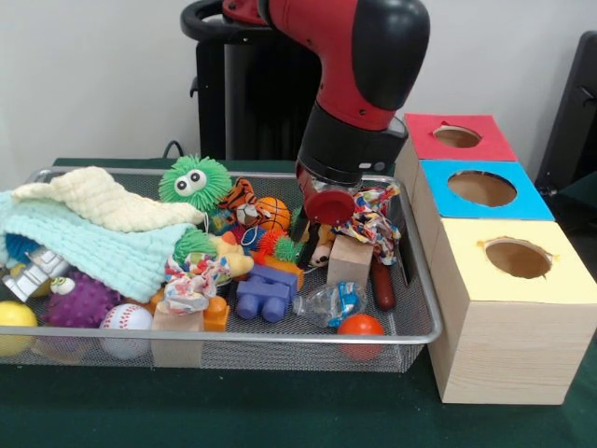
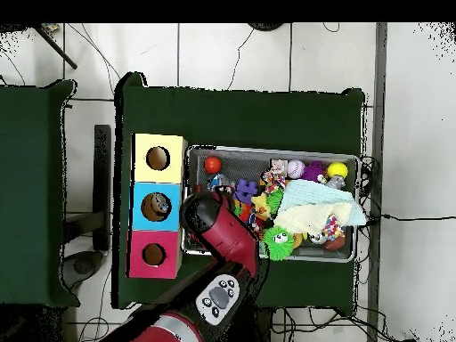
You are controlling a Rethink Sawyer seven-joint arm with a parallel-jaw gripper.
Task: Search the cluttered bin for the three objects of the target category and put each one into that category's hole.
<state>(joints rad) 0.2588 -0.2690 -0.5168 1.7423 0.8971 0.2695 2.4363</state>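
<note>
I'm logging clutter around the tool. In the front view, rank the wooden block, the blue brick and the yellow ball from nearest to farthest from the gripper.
From the gripper, in the front view:
1. Wooden block, just below it.
2. Blue brick, lower, toward the bin's middle.
3. Yellow ball, at the bin's far left end.

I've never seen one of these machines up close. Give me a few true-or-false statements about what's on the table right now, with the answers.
1. Three boxes stand in a row beside the wire basket, each with a round hole on top. True.
2. The box nearest the front camera, the yellow-topped box, is matched by a green one at the far end. False: the far one is the red-topped box, with the blue-topped box between.
3. The basket holds only balls. False: it also holds cloths, blocks and rope toys, among them a green fuzzy toy with eyes.
4. An orange ball lies near the basket's front rim. True.
5. The arm is drawn back, away from the basket. False: the end effector is down over the toys.
</note>
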